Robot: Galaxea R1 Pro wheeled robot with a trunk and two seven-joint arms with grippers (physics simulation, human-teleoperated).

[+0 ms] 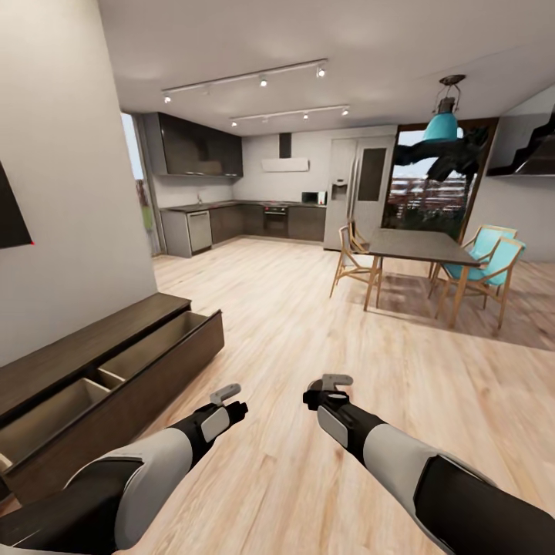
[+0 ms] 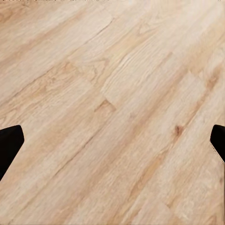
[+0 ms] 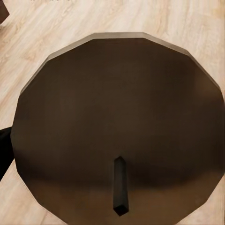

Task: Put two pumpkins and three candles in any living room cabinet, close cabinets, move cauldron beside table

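Light wood plank floor (image 1: 308,324) runs from me to a kitchen at the upper centre of the frame and a dining table (image 1: 416,247) at the right. Both my arms reach forward, low in the frame: my left gripper (image 1: 225,395) hangs over bare planks, fingers spread wide; my right gripper (image 1: 337,381) I cannot tell. The cabinet (image 1: 100,378), lower left, has its drawer pulled out, its pale compartments bare. My right wrist looks onto a round dark candle (image 3: 117,117).

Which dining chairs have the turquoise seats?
The two chairs on the right side of the dining table, by the glass door; the chair on its near-left side is plain wood.
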